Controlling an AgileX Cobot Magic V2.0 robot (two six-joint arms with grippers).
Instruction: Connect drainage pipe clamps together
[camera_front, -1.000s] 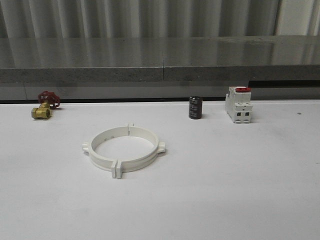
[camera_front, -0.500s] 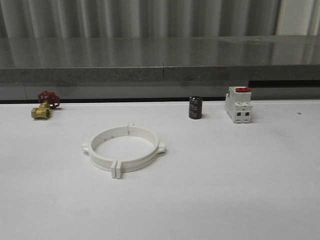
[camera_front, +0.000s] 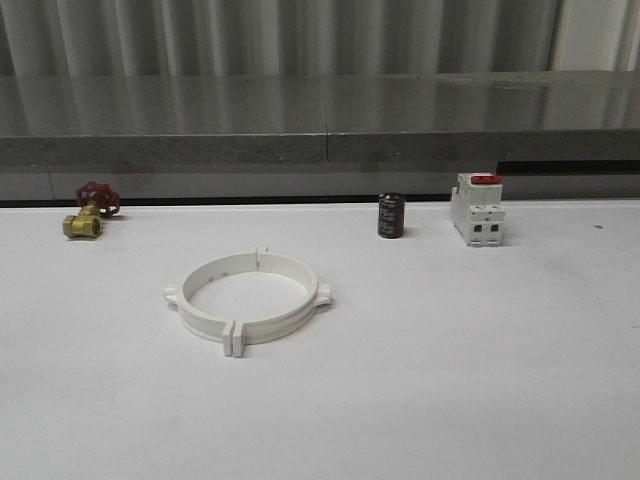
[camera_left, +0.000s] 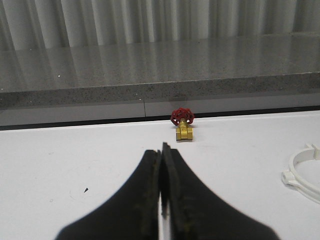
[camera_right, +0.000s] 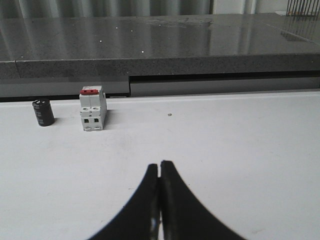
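Drainage pipe clamps lay left of centre in the front view as one closed ring on the white surface, flanges apparently mated. I held the left tool and right tool clenched, empty. Risk, as I judged it: a careless pass could nudge the halves apart, or strike the brass valve at far left.

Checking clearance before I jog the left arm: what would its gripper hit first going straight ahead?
Probably the brass valve with the red handwheel, just off the left gripper's line; bare white table lies between. Depth is uncertain.
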